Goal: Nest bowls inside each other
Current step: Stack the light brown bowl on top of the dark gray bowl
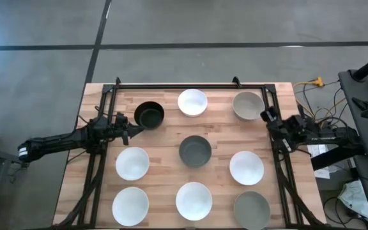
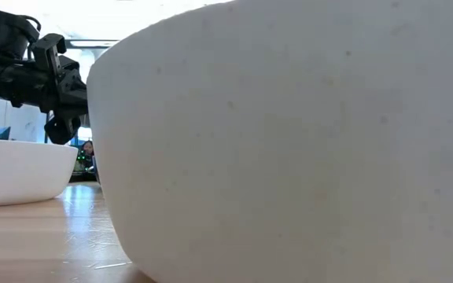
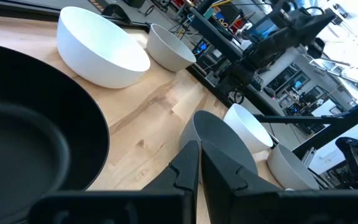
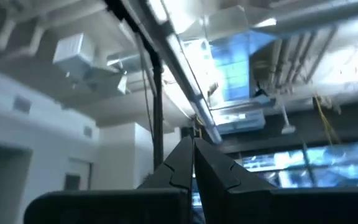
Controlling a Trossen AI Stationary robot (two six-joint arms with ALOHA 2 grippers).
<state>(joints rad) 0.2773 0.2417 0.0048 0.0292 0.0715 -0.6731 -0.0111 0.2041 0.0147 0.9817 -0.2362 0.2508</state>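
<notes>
Nine bowls stand upright on their bases in three rows on the wooden table (image 1: 165, 137). The far row holds the black bowl (image 1: 149, 115), a white bowl (image 1: 192, 102) and a light grey bowl (image 1: 248, 105). The middle row is white (image 1: 132, 163), dark grey (image 1: 195, 151) and white (image 1: 246, 167). The near row is white (image 1: 130, 206), white (image 1: 193, 200) and grey (image 1: 252, 209). My left gripper (image 1: 135, 125) is shut just beside the black bowl (image 3: 30, 137), with bare wood between them. My right gripper (image 1: 268, 115) is shut near the light grey bowl, and its wrist view (image 4: 192, 149) looks up at the ceiling.
A black metal frame (image 1: 190, 85) runs along the table's far edge and down both sides. The low view is almost filled by one near white bowl (image 2: 289, 141), with another white bowl (image 2: 14, 169) and the left arm (image 2: 30, 67) beside it. Cables and equipment (image 1: 356, 147) lie off the right edge.
</notes>
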